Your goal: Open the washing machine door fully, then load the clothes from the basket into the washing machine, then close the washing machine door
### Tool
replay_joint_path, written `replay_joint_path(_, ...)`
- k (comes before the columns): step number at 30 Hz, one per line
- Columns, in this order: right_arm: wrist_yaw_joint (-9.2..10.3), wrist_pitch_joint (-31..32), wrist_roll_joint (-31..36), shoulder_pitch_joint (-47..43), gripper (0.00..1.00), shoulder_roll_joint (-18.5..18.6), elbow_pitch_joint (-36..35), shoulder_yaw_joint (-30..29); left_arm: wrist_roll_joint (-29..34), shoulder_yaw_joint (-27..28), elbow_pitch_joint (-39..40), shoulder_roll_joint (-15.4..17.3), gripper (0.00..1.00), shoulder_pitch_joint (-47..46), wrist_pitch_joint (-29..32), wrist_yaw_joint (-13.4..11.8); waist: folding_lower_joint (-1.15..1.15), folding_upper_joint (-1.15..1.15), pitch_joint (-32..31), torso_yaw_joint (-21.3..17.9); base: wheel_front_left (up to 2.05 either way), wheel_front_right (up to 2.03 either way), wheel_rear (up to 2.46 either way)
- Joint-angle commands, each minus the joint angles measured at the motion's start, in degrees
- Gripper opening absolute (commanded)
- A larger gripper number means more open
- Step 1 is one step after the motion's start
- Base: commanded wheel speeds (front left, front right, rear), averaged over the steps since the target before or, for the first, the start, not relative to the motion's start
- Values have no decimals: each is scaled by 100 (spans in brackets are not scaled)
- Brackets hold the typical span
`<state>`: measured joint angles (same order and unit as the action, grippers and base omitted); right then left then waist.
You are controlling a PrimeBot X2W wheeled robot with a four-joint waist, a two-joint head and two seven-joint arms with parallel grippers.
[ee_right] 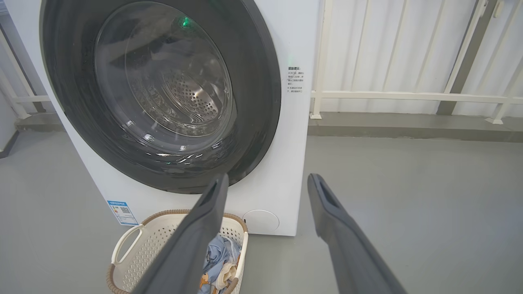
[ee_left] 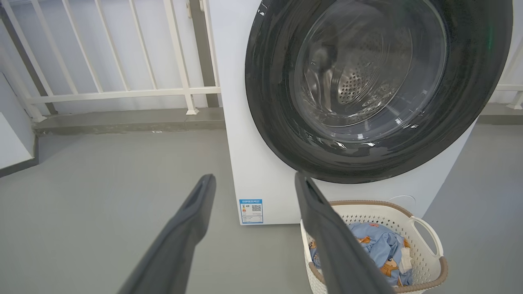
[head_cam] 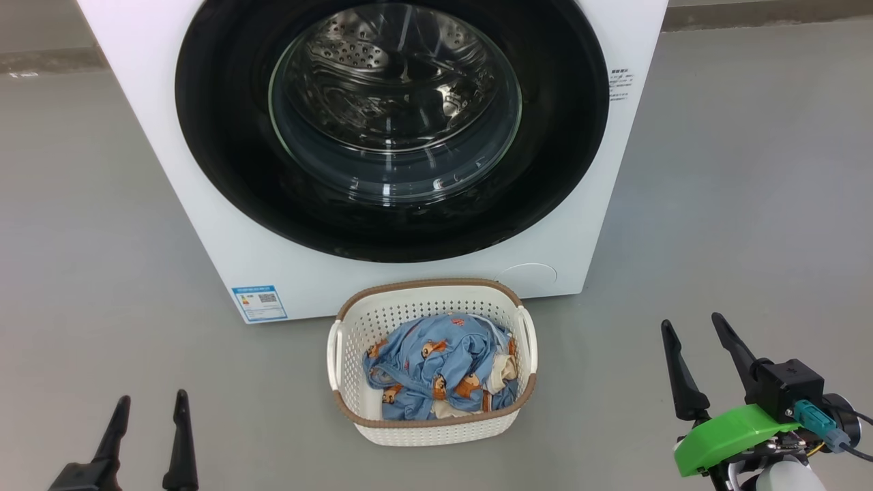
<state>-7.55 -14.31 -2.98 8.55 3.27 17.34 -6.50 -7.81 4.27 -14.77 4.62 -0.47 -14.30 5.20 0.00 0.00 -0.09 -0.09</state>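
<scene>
Washing machine door (head_cam: 392,116) sits shut on the washing machine (head_cam: 409,276), whose top is cut off in the head view. Just before the machine's front stands the basket (head_cam: 436,431) with the clothes (head_cam: 436,368) inside, its wall hiding their lower folds. Well out from that front, the left gripper (head_cam: 153,397) and the right gripper (head_cam: 690,320) hang with fingers spread wide, holding and touching nothing.

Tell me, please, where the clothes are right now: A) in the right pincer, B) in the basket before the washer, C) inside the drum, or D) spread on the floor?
B: the clothes lie in the basket in front of the washing machine, whose door is closed.
</scene>
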Motion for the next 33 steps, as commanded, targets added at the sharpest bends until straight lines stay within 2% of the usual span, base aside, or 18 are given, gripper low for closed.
replay_joint_path(1,6,-69,83,203,100,-10,-119,103,-14,242,131,55,100,-141,-70,-44,0,0,2,-1,0,0,0)
replay_joint_path(5,6,-69,89,199,100,-23,-124,77,-103,288,156,16,100,-132,-70,-3,0,0,5,-4,0,0,0)
replay_joint_path(8,6,-69,42,200,100,-29,-116,60,-30,310,123,9,100,-130,-70,-79,0,0,10,-6,0,0,0)
replay_joint_path(27,6,-69,-6,166,100,-38,-161,22,38,308,24,17,100,-185,-70,53,0,0,-9,1,0,0,0)
replay_joint_path(33,6,-69,-9,157,100,-38,-187,6,163,334,24,34,100,-200,-70,-18,0,0,-6,9,28,28,-55)
